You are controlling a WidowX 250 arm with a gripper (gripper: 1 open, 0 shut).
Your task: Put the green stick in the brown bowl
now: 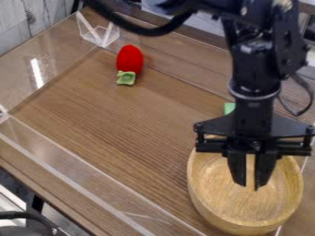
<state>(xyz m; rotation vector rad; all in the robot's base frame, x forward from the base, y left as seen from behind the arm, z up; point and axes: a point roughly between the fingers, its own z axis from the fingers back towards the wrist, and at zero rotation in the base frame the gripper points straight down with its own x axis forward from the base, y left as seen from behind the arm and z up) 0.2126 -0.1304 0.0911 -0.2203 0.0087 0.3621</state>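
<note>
At the near right of the wooden table [110, 129], the brown bowl [209, 199] sits under the gripper [245, 173], whose fingers reach down inside it, slightly parted. The green stick [229, 108] shows only as a green sliver behind the arm; it is not gripped.

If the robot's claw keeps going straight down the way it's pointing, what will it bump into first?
Probably the inside bottom of the brown bowl. The gripper points almost straight down, with its tips already below the bowl's rim. Only the bowl's wood shows between the fingers, and the depth is hard to judge from this one view.
</note>
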